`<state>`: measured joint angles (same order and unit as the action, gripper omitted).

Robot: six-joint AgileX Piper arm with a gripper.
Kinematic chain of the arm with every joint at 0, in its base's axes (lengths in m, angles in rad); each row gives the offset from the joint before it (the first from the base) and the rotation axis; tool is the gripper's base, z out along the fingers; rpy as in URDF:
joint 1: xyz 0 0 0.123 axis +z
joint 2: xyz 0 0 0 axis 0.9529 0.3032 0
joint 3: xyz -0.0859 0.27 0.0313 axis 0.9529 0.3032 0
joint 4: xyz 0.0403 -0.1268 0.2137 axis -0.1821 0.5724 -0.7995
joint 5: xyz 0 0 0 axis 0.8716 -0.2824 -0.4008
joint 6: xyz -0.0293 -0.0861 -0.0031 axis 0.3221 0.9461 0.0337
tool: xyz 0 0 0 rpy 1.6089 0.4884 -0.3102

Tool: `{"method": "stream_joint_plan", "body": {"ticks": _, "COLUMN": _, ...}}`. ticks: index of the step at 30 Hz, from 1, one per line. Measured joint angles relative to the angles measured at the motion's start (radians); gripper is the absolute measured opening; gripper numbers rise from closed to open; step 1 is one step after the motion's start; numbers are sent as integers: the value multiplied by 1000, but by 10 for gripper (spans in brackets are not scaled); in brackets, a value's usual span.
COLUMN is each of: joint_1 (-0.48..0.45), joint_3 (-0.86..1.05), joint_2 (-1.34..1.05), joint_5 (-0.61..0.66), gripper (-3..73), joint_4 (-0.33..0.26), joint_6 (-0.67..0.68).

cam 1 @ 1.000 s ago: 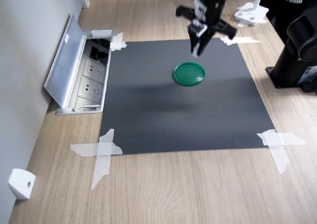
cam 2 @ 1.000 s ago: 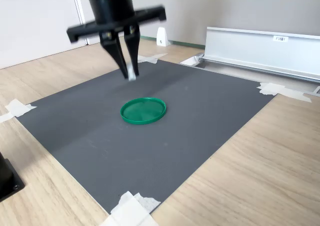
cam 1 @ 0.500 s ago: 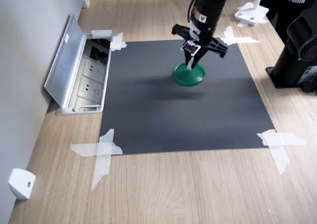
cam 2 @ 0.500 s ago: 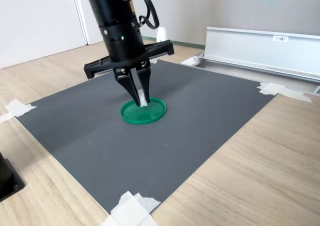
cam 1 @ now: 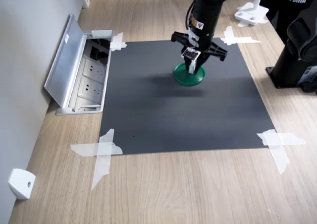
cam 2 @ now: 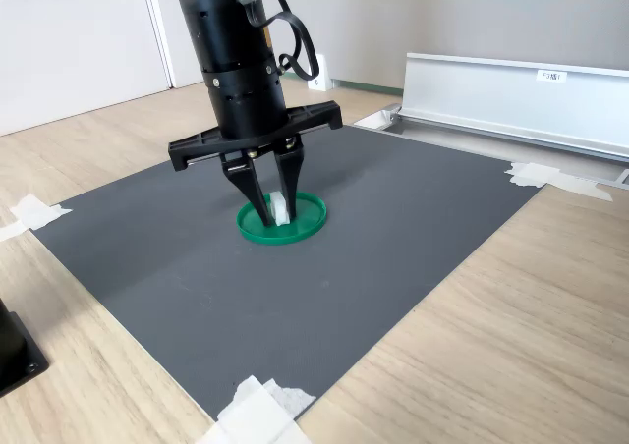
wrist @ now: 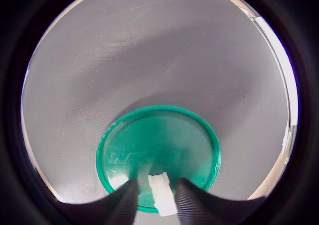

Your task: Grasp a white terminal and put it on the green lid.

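- Gripper (cam 2: 275,211) points straight down over the green lid (cam 2: 305,220); fingers slightly parted, a thin gap either side of the white terminal (cam 2: 279,208).
- Terminal stands upright on the lid, near its middle in the second exterior view.
- Lid lies on the dark mat (cam 1: 173,115), up toward 1 o'clock in the first exterior view.

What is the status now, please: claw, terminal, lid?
Claw down over green lid, fingers apart. White terminal between the fingers, on the lid; it is being released. Nothing in the way on the mat.
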<state>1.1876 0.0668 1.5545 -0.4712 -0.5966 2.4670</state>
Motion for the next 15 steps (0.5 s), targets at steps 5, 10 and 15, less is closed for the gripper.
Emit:
{"method": "stream_joint_plan", "body": {"ticks": 5, "joint_1": 0, "joint_3": 0, "joint_2": -20, "joint_5": -2, "gripper": 566, "joint_4": -34, "joint_6": -32}}
{"method": "stream_joint_plan", "body": {"ticks": 10, "joint_1": 0, "joint_3": 0, "joint_2": -138, "joint_5": -2, "gripper": 625, "joint_4": -95, "joint_6": -48}}
{"method": "stream_joint_plan", "body": {"ticks": 15, "joint_1": 0, "joint_3": 0, "joint_2": -315, "joint_5": 1, "gripper": 628, "joint_4": -121, "joint_6": -141}}
